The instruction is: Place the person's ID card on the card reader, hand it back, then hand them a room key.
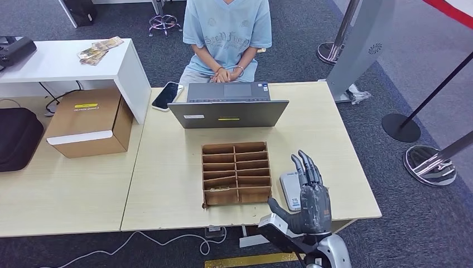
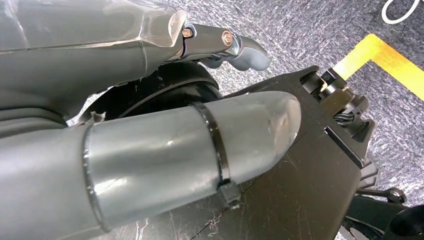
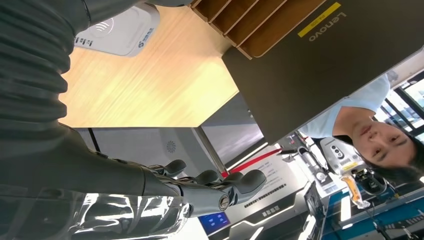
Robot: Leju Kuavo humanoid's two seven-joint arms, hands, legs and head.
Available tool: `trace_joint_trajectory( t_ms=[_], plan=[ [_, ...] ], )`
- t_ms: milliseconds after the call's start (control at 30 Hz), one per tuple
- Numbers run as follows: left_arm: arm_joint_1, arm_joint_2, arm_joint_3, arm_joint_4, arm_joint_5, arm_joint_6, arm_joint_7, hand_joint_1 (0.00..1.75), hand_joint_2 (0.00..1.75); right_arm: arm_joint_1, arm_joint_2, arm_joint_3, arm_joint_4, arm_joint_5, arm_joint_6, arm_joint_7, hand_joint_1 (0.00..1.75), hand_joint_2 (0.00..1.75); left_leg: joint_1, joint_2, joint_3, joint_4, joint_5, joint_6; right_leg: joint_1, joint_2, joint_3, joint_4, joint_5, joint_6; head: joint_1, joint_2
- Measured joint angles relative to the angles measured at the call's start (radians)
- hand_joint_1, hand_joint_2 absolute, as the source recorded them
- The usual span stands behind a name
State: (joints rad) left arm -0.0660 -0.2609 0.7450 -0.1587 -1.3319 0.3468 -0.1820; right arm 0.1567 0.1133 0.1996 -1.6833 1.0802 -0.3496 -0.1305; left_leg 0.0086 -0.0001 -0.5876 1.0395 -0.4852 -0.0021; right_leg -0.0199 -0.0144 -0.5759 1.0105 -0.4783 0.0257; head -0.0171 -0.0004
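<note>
A white card reader (image 1: 289, 190) lies on the light wooden table (image 1: 167, 184), to the right of a brown divided box (image 1: 236, 173). My right hand (image 1: 312, 200) is raised well above the table's front edge, beside and partly over the reader, fingers straight and apart, holding nothing. The right wrist view shows its fingers (image 3: 215, 186) spread in the air, with the reader (image 3: 122, 29) and the box (image 3: 250, 20) beyond. My left hand (image 2: 150, 60) hangs low over the floor and is empty. A person (image 1: 226, 33) in a light blue shirt sits behind the table with clasped hands.
An open grey laptop (image 1: 228, 106) stands between the box and the person, with a phone (image 1: 166, 95) to its left. A cardboard carton (image 1: 89, 123) and a black bag (image 1: 17, 137) sit on the left table. Barrier posts (image 1: 401, 125) stand at the right.
</note>
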Motion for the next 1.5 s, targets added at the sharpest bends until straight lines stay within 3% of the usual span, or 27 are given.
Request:
trace_joint_trajectory(
  t_ms=[367,467,533,700,800,900,1100,1500],
  plan=[
    [0.003,0.001,-0.002,0.0,-0.01,0.0,-0.003,0.0,0.0,-0.002,0.0,0.0,0.003,-0.001,0.005,0.002,0.0,1.75,0.0,0.0,0.0,0.0,0.0,0.0,0.0,0.0,0.0,0.0,0.0,0.0,0.0,0.0],
    [-0.004,0.009,-0.074,0.0,-0.112,0.0,0.105,0.0,0.0,-0.003,0.0,0.0,0.003,0.002,0.003,0.012,0.0,1.75,0.0,0.0,0.0,0.0,0.0,0.0,0.0,0.0,0.0,0.0,0.0,0.0,0.0,0.0],
    [-0.01,0.015,-0.225,0.0,-0.159,0.0,0.183,0.0,0.0,-0.003,0.0,0.001,0.003,0.006,0.002,0.022,0.0,1.75,0.0,0.0,0.001,0.0,0.0,0.0,0.0,0.001,0.0,0.0,0.0,0.0,0.0,0.0],
    [-0.029,0.041,-0.811,-0.001,-0.16,-0.025,0.213,0.0,0.0,-0.004,0.0,0.007,0.003,0.01,0.001,0.027,0.0,1.75,0.0,0.0,0.0,0.0,0.0,0.0,0.0,0.0,0.0,0.0,0.0,0.0,0.0,0.0],
    [-0.034,0.056,-1.007,-0.001,-0.16,0.007,0.221,0.0,0.0,-0.004,0.0,0.009,0.003,0.011,0.001,0.028,0.0,1.75,0.0,0.0,0.0,0.0,0.0,0.0,0.0,0.0,0.0,0.0,0.0,0.0,0.0,0.0],
    [-0.035,0.066,-1.116,-0.001,-0.16,0.051,0.224,0.0,0.0,-0.005,0.0,0.01,0.003,0.012,0.0,0.029,0.0,1.75,0.0,0.0,0.0,0.0,0.0,0.0,0.0,0.0,0.0,0.0,0.0,0.0,0.0,0.0],
    [-0.036,0.076,-1.212,-0.001,-0.16,0.128,0.225,0.0,0.0,-0.005,0.0,0.01,0.003,0.012,-0.001,0.033,0.0,1.75,0.0,0.0,-0.001,0.0,0.0,0.0,0.0,0.0,0.0,0.0,0.0,0.0,0.0,0.0],
    [-0.038,0.079,-1.247,-0.001,-0.16,0.147,0.225,0.0,0.0,-0.005,0.0,0.01,0.003,0.012,-0.002,0.033,0.0,1.75,0.0,-0.001,-0.001,0.0,0.0,0.0,0.0,0.0,0.0,0.0,0.0,0.0,0.0,0.0]
  ],
)
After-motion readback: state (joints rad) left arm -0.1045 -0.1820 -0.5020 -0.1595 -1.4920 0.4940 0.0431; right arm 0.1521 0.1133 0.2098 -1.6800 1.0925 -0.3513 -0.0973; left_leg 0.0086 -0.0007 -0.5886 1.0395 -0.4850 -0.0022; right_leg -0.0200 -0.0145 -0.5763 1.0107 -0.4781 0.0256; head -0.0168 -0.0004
